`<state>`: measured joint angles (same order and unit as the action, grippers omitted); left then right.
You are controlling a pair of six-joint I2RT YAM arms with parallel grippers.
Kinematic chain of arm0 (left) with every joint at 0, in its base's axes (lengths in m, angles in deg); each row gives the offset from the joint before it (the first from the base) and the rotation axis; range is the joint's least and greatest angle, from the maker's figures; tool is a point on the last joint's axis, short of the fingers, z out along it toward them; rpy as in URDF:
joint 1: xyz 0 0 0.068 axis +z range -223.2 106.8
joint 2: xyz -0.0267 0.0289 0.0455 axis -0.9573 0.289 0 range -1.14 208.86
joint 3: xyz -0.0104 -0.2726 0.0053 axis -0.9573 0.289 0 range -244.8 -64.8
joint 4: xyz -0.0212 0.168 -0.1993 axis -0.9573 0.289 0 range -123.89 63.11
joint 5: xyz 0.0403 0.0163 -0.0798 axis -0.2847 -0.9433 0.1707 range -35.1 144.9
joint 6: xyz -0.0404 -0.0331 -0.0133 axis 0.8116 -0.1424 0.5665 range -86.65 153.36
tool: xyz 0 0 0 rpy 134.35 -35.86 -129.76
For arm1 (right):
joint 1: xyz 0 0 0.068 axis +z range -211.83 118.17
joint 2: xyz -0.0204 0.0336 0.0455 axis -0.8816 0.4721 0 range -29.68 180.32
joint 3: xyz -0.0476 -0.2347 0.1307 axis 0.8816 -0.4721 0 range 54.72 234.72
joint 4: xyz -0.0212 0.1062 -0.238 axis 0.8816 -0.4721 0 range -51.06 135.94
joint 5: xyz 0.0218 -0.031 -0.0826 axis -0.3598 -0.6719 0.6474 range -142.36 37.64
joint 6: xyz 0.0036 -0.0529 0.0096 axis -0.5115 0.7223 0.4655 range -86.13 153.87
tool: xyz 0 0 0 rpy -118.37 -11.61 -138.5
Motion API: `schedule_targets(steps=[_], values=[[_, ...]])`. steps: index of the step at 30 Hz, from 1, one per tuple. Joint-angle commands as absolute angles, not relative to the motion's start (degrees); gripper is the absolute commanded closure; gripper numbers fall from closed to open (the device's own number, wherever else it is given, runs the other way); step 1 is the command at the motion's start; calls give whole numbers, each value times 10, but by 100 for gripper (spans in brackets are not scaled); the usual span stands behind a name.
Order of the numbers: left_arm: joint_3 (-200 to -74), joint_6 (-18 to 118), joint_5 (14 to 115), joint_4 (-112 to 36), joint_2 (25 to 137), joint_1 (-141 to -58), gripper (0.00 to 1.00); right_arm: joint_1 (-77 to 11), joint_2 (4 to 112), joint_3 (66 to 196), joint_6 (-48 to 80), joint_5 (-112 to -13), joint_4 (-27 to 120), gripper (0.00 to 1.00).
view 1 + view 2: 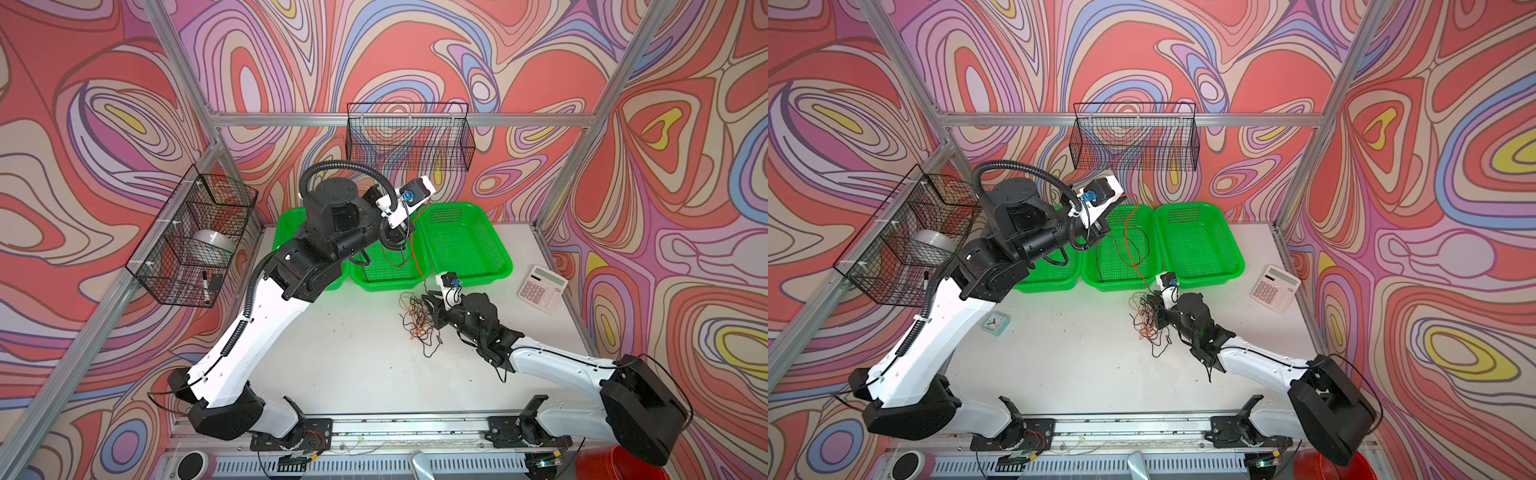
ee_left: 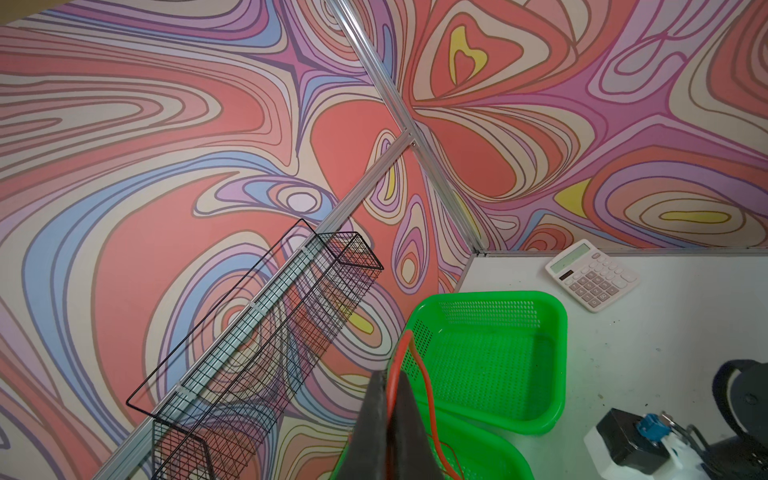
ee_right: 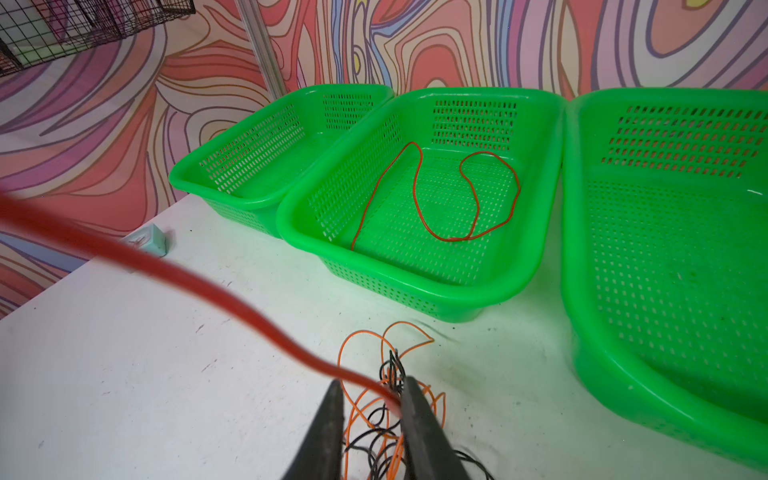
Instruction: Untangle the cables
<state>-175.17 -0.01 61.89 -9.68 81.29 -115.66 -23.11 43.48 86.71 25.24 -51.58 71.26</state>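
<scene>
The left hand (image 2: 388,386) is hanging raised above the middle green basket (image 3: 345,174), clenched on a red cable (image 2: 430,399) that is drooping from its fingers. Red loops are lying inside that basket, and a red strand is running on to the counter (image 1: 353,353) just in front of it, where the other cables (image 1: 415,316), orange and black, are sitting in a loose tangle. The right hand (image 3: 372,384) is reaching low over this tangle with its jaws standing narrowly apart; the red strand is passing between them, touching one finger, not pinched.
</scene>
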Motion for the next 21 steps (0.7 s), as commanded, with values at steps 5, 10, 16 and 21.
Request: schedule_targets(steps=[5, 10, 16, 21], values=[[-1692, 27, 610, -128, 757, -1129, 100, -229, 441, 906, 292, -516, 724, 100], [-1613, 57, 600, -149, 717, -1102, 100, -229, 427, 929, 316, -509, 686, 100], [-1414, 144, 627, -228, 634, -1039, 100, -230, 391, 972, 340, -484, 604, 100], [-1223, 202, 667, -322, 570, -1016, 85, -231, 367, 984, 359, -487, 561, 100]])
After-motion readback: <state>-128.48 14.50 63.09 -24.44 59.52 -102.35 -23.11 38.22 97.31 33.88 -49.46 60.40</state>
